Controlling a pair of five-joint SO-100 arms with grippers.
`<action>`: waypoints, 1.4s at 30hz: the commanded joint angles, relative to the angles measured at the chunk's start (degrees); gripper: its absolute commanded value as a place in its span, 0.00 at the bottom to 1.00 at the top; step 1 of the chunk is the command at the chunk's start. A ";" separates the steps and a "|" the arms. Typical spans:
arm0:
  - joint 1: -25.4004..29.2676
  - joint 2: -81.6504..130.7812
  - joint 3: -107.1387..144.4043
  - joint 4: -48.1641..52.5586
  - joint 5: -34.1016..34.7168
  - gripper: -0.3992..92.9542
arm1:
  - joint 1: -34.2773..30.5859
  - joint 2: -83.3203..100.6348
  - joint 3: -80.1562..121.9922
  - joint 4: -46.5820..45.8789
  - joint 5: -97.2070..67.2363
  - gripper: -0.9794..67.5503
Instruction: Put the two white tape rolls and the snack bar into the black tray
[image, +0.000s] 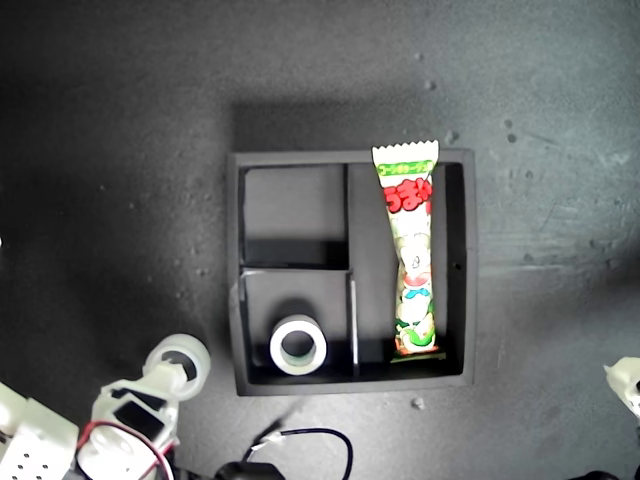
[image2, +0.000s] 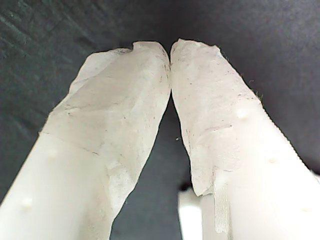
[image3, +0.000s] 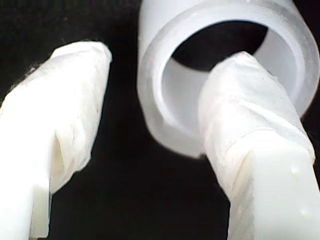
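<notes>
The black tray (image: 458, 372) lies in the middle of the exterior view. The snack bar (image: 412, 250) lies in its long compartment on the exterior view's right. One white tape roll (image: 298, 345) lies flat in the nearer small compartment. The other white tape roll (image: 192, 352) (image3: 155, 100) rests on the dark surface outside the tray, at the exterior view's lower left. My second gripper (image: 165, 378) (image3: 167, 57) is open at it, one finger (image3: 250, 115) inside the ring's hole, the other apart from its wall. My first gripper (image2: 170, 47) is shut on nothing over bare surface.
The tray's far small compartment (image: 295, 215) holds nothing. A black cable (image: 310, 445) loops just below the tray's near wall. A white tip of the other arm (image: 625, 380) shows at the exterior view's right edge. Dark matte surface surrounds the tray.
</notes>
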 joint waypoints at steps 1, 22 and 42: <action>0.44 2.72 2.11 -3.60 -3.25 0.15 | -0.18 3.08 -0.44 0.09 0.09 0.01; -3.52 1.49 6.15 -4.48 -0.44 0.00 | -2.29 3.08 1.67 -2.90 -0.35 0.01; -28.21 -9.40 -43.24 20.39 38.85 0.00 | -1.93 2.99 4.04 -5.98 -1.58 0.01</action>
